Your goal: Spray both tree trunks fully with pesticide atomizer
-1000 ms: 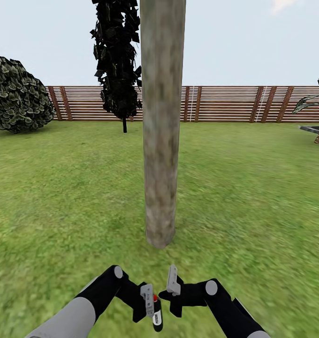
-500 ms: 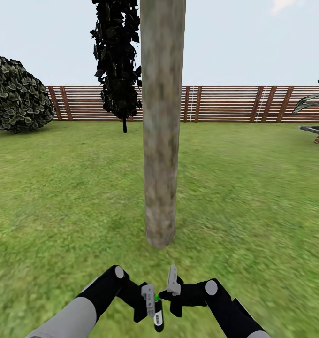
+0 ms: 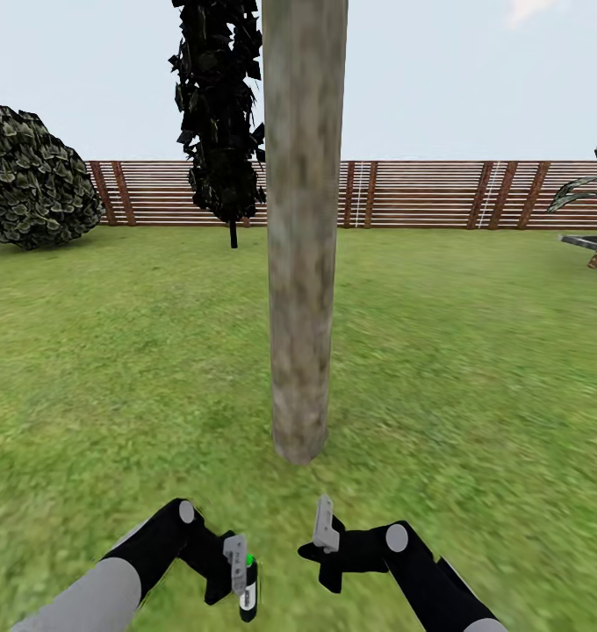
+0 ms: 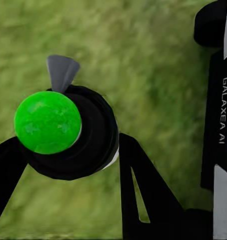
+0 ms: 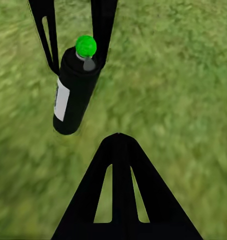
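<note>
Left gripper (image 4: 68,150) clamped on pesticide atomizer (image 5: 73,90); label unreadable. Right gripper (image 5: 121,145) together; arm housing (image 4: 221,115) marked "GALAXEA AI".

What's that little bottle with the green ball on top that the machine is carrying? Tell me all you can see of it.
It is the pesticide atomizer: a small black cylinder with a white label on its side, a bright green round cap and a short grey nozzle beside the cap. It looks like smooth plastic. The left end effector grips it between its dark fingers, holding it above the grass, short of the tree trunk. No mist is visible.
</note>
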`<state>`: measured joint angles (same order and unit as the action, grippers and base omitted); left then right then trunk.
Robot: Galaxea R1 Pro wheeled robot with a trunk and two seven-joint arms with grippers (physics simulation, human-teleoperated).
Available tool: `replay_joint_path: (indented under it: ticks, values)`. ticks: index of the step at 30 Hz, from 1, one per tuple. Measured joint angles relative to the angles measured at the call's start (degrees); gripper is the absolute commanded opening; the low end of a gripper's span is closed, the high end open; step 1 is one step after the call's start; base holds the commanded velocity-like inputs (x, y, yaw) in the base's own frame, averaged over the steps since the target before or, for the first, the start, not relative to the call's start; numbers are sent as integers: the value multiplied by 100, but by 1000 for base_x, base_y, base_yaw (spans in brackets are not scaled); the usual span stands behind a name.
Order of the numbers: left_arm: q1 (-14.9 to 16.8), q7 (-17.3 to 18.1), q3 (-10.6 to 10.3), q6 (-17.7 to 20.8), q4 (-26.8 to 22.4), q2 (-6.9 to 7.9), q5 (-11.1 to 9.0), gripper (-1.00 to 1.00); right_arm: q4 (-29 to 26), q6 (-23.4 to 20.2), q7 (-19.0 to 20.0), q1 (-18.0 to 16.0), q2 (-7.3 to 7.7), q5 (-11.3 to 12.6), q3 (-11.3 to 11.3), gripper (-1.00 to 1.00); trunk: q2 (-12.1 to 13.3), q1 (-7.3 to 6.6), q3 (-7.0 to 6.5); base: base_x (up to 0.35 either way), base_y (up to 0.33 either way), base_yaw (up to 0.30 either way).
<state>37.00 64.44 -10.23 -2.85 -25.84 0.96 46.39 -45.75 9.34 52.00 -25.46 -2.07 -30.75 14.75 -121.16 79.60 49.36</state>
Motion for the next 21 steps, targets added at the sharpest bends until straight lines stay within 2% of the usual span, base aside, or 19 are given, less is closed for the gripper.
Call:
replay_joint_path:
  ticks: [7,8,11,13,16,18,19,20,21]
  values:
    - [-18,0,-2,0,4,541,5,-100,11,8,0,0,42,-10,-19,-100,0,0,0,0,0,0]
    - [-22,0,0,0,6,603,1,-100,13,8,0,0,45,-10,-22,100,0,0,0,0,0,0]
    - [-25,-4,6,0,8,750,0,-100,16,9,0,0,59,-11,-28,100,0,0,0,0,0,0]
    - [-27,-6,23,2,9,904,0,-100,18,12,-1,0,106,-11,-33,100,0,0,0,0,0,0]
    - [-33,-64,63,5,16,995,-12,-100,20,16,-13,0,134,-11,-47,100,0,0,0,0,0,0]
    - [-35,-356,159,2,50,1032,-49,-100,72,21,-57,0,161,-1,-87,100,0,0,0,0,0,0]
    - [-35,-509,236,4,63,1037,-61,-100,126,22,-105,0,192,7,-165,100,0,0,0,0,0,0]
    - [-35,-741,405,5,75,1037,-78,-100,210,26,-245,0,231,7,-407,100,0,0,0,0,0,0]
    - [-35,-1058,763,6,89,1026,-94,-100,397,35,-587,6,260,14,-915,100,0,0,0,0,0,0]
